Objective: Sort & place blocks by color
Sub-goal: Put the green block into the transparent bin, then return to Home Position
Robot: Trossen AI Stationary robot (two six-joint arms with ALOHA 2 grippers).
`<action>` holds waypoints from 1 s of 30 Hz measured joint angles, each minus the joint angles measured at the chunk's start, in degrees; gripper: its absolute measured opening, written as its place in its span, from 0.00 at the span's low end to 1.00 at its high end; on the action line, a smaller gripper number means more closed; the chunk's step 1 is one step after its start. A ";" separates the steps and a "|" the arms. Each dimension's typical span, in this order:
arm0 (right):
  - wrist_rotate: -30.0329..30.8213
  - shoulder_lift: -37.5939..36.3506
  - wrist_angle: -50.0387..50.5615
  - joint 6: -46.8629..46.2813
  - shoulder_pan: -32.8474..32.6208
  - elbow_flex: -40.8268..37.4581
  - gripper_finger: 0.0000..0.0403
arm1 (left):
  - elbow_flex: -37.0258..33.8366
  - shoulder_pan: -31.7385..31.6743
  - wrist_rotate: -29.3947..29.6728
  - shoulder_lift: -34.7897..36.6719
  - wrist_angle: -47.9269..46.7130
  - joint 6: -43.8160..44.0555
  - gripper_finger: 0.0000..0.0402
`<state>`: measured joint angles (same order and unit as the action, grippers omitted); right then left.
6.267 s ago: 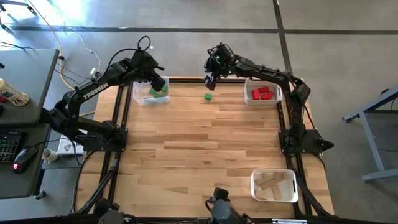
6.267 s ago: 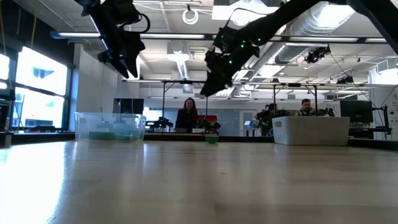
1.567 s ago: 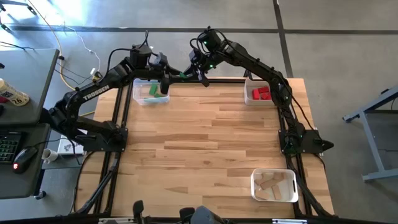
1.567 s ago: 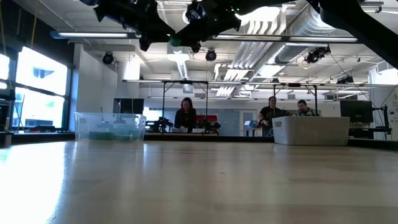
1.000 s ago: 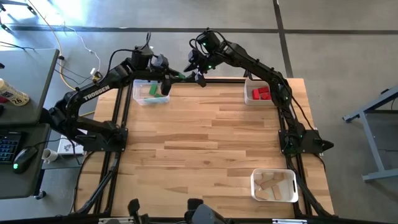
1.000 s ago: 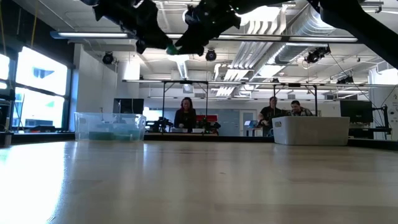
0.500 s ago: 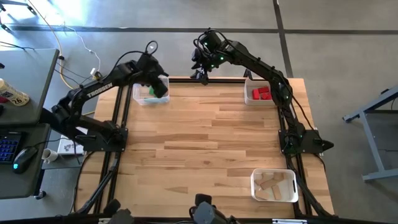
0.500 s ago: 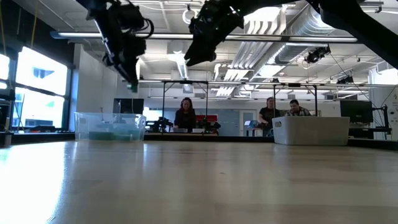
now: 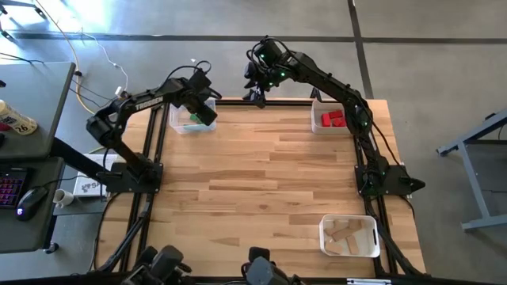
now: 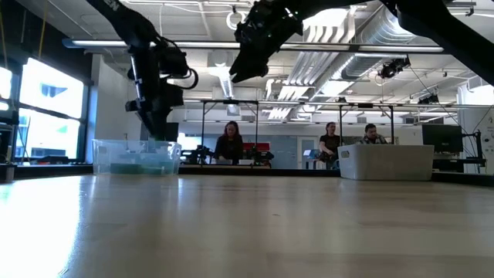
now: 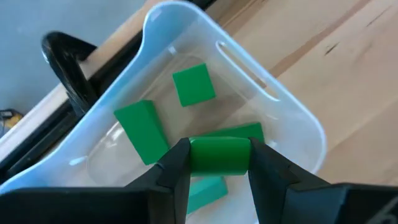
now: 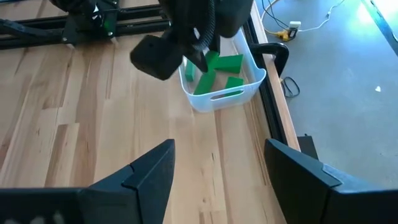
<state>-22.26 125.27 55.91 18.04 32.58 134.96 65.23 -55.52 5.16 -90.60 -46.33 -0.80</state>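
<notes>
The left claw [image 11: 219, 163], clenched on a green block [image 11: 219, 155], hangs directly above the green-block bin [image 11: 292, 112] at the bench's far-left corner; the right claw [image 12: 214, 163] waits released along the far edge.

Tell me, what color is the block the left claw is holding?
Green. The block shows best in the left wrist view, pinched in the left claw above the bin.

The left gripper [image 11: 219, 163] hangs low at the table's far left corner, fingers clamped. The right gripper [image 9: 255, 93] hovers high at the far edge, fingers spread.
</notes>
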 joint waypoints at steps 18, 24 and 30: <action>-0.17 0.00 1.73 0.24 0.00 0.00 0.58 | 0.90 -0.40 -2.02 -3.07 -0.96 1.30 0.49; -0.76 0.00 2.71 -0.72 0.00 0.00 0.58 | 5.03 -0.11 -2.93 -0.41 -1.50 1.90 0.50; -4.29 0.00 7.35 -1.57 -0.13 0.00 0.58 | 6.05 2.77 -4.18 6.18 2.14 4.88 0.50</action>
<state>-26.55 125.27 63.27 16.47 32.45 134.96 71.28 -52.75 0.98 -84.41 -44.19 4.09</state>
